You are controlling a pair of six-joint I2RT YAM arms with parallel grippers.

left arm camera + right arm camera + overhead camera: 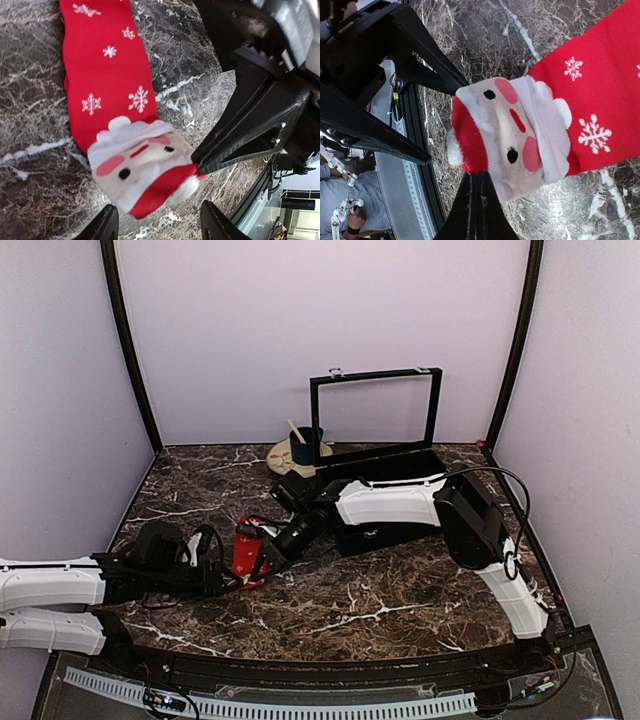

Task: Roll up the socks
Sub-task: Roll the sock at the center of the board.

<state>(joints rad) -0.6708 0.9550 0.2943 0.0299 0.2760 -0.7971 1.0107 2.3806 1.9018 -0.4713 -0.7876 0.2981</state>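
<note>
The socks point(107, 95), laid on the marble tabletop point(30, 150), were pinched at the Santa-face end by the closed right hand point(476, 181); the left hand point(160, 219) was held open just beside them

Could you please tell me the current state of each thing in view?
socks: unrolled, stretched out, Santa-face end pinched.
left gripper: open, at the Santa-face end, gripping nothing.
right gripper: shut on the socks' edge.
black box: open, lid standing upright.
mug: upright.
</note>
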